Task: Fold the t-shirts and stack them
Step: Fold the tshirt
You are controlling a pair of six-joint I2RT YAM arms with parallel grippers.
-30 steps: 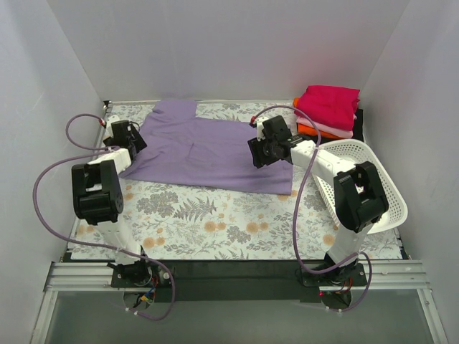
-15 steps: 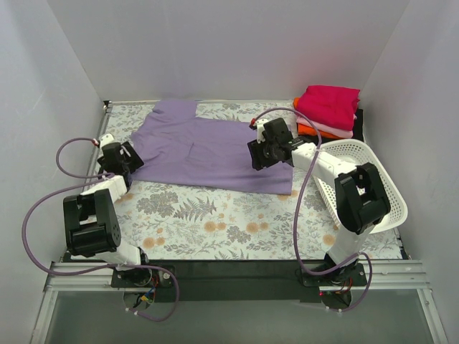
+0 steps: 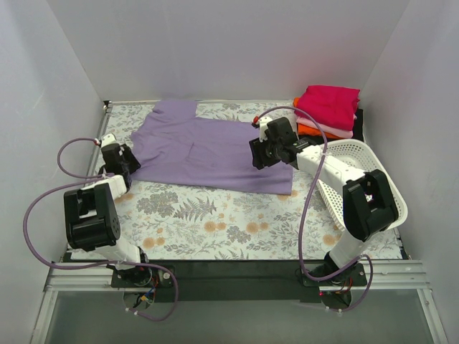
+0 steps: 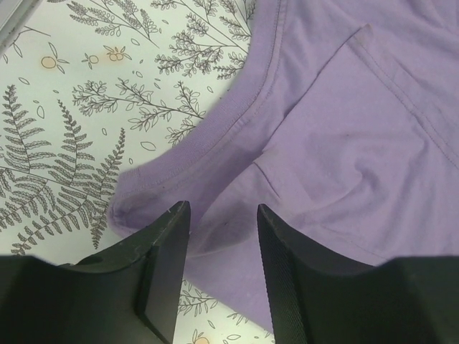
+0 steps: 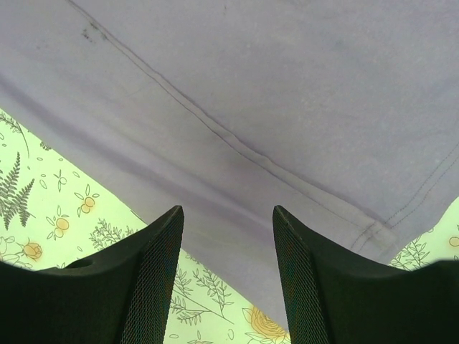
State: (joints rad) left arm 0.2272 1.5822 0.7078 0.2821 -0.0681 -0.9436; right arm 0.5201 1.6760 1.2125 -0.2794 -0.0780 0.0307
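Lavender t-shirt [image 3: 208, 150] lies spread flat on the far-centre of the desk [image 3: 215, 215]. It's soft matte knit, w/ 1 sleeve reaching toward the far-left corner. In the left wrist view a stitched hem follows its curved edge, and a shallow crease runs beside it. In the right wrist view a twin-stitched hem ends at a squared corner.

Your left end effector [image 4: 221, 215] is partly open at the shirt's near-left edge, w/ purple cloth showing between its 2 black fingers [image 4: 161, 272]. Can't tell if they touch the fabric.

Your right end effector [image 5: 227, 215] is also spread apart, over the hem near the shirt's near-right corner. Its finger pads have a fine mesh texture.

In the far-right corner sit folded rectangles: magenta t-shirt [image 3: 330, 104] on top, pale pink t-shirt [image 3: 326, 127] under it, then orange t-shirt [image 3: 308, 131], w/ black t-shirt [image 3: 356, 122] lowest.

Just beside that stack, on the near side, is a white plastic lattice basket [image 3: 362, 152], round-cornered, along the right edge.

The desk cover is pale, printed w/ ferns & orange blossoms.
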